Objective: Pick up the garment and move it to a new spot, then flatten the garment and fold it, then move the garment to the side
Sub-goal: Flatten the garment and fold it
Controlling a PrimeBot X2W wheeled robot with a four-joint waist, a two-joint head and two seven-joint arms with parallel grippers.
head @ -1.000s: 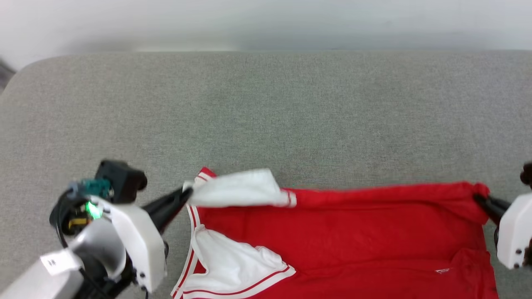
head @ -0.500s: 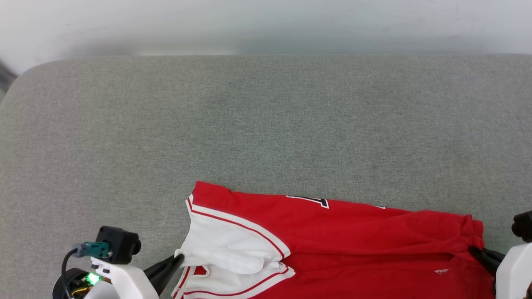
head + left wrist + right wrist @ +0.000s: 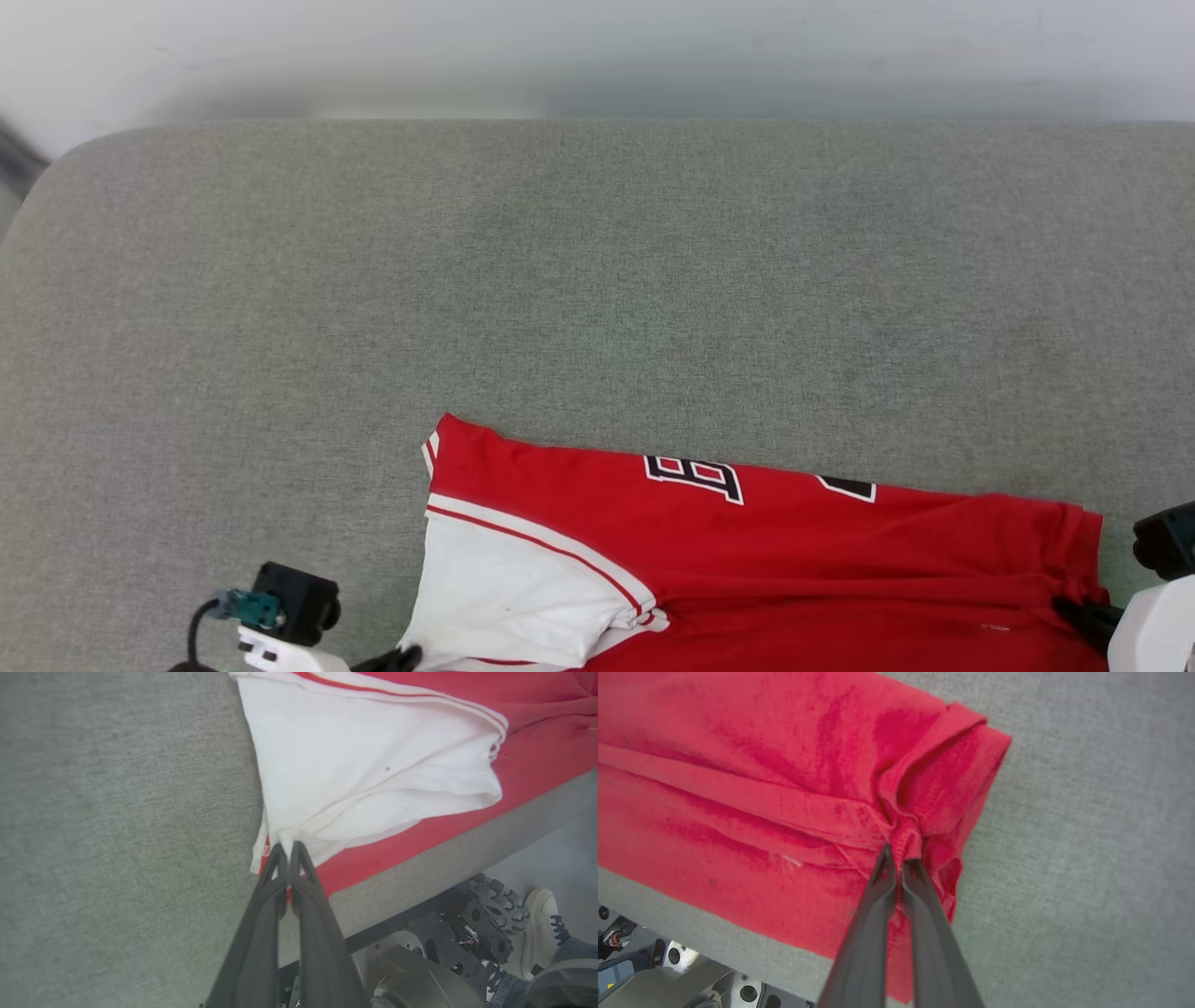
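Shirt (image 3: 794, 551) pinched at both ends
Left gripper (image 3: 286, 848) clenched on the white sleeve (image 3: 364, 756), right gripper (image 3: 900, 856) on a bunched red corner (image 3: 934, 784); it lies on a grey pad (image 3: 597, 280)

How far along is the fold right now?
Done: the garment looks folded over lengthwise on the grey surface, lettering up. In hand: left gripper pinches the white sleeve, right gripper the red hem end, both shut. Left: release, probably fold again, then move it aside.
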